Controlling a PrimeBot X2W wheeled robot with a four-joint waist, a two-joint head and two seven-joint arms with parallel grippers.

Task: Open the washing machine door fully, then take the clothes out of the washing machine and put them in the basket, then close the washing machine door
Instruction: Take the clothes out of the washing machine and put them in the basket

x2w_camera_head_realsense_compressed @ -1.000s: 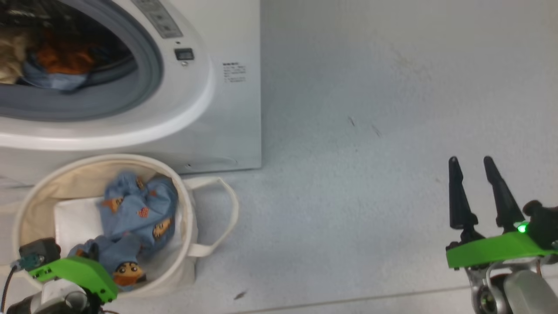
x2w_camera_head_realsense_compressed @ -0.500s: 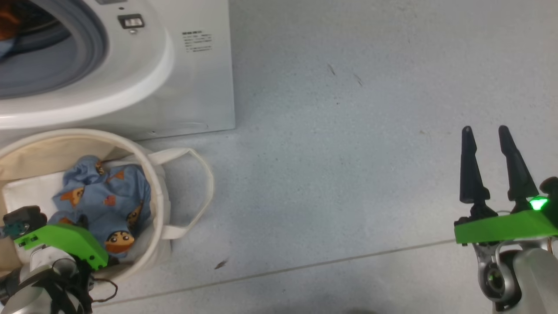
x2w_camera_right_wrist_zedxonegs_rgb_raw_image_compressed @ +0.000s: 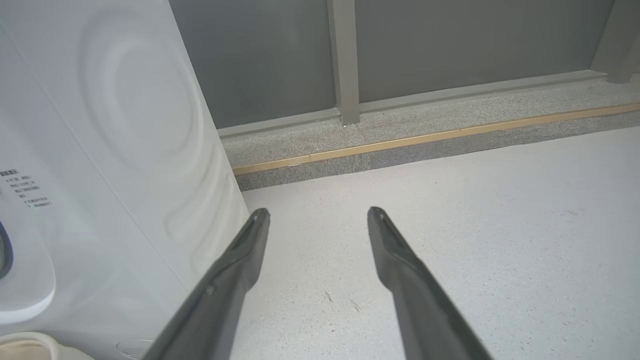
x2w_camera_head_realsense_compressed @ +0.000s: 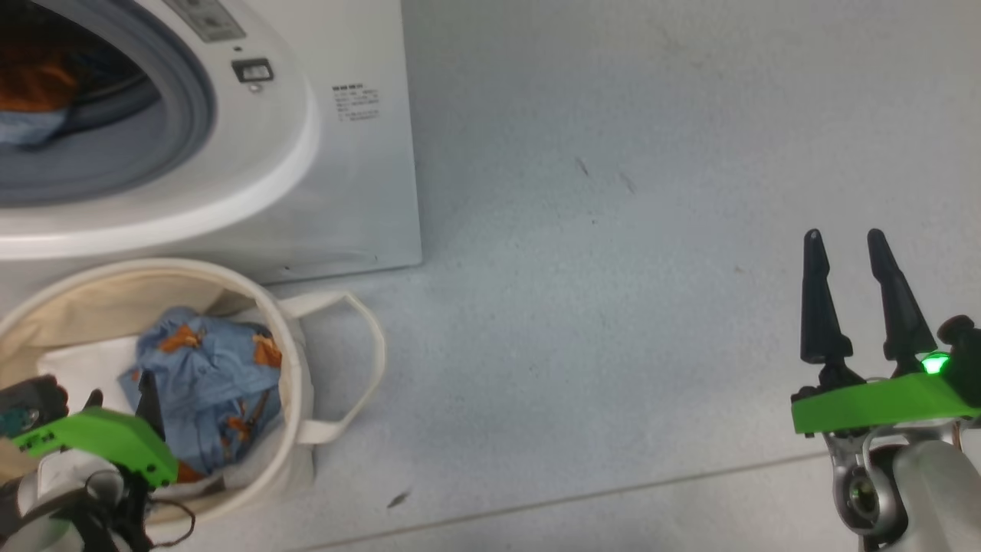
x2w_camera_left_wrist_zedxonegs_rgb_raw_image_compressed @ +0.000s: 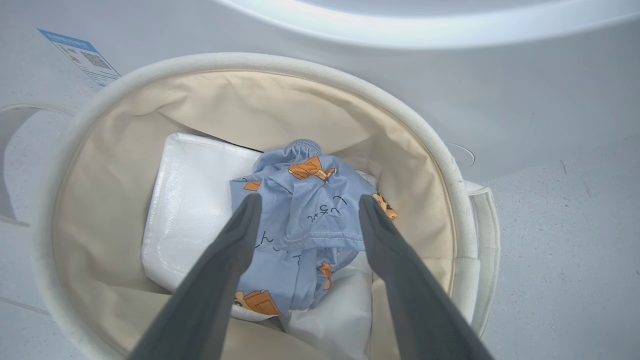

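The white washing machine (x2w_camera_head_realsense_compressed: 345, 192) stands at the upper left, and its grey-rimmed drum mouth (x2w_camera_head_realsense_compressed: 191, 115) is uncovered. Blue and orange clothes (x2w_camera_head_realsense_compressed: 27, 107) lie inside the drum. The washing machine door is out of view. Below the machine sits the cream basket (x2w_camera_head_realsense_compressed: 295, 360), with a light-blue printed garment (x2w_camera_head_realsense_compressed: 207, 376) crumpled in it. My left gripper (x2w_camera_left_wrist_zedxonegs_rgb_raw_image_compressed: 308, 200) hangs open just above that garment (x2w_camera_left_wrist_zedxonegs_rgb_raw_image_compressed: 300, 220), its fingers to either side and gripping nothing. My right gripper (x2w_camera_head_realsense_compressed: 847, 245) stands open and empty over bare floor at the right.
A plain white sheet (x2w_camera_left_wrist_zedxonegs_rgb_raw_image_compressed: 190, 200) lies flat in the basket under the garment. The basket's looped handle (x2w_camera_head_realsense_compressed: 360, 368) sticks out to the right. In the right wrist view a grey wall and a stone ledge (x2w_camera_right_wrist_zedxonegs_rgb_raw_image_compressed: 425, 135) run behind the machine's side (x2w_camera_right_wrist_zedxonegs_rgb_raw_image_compressed: 125, 125).
My left gripper has opened and let go of the blue garment, which now lies bunched in the basket. The head camera has shifted. The right gripper stays open.
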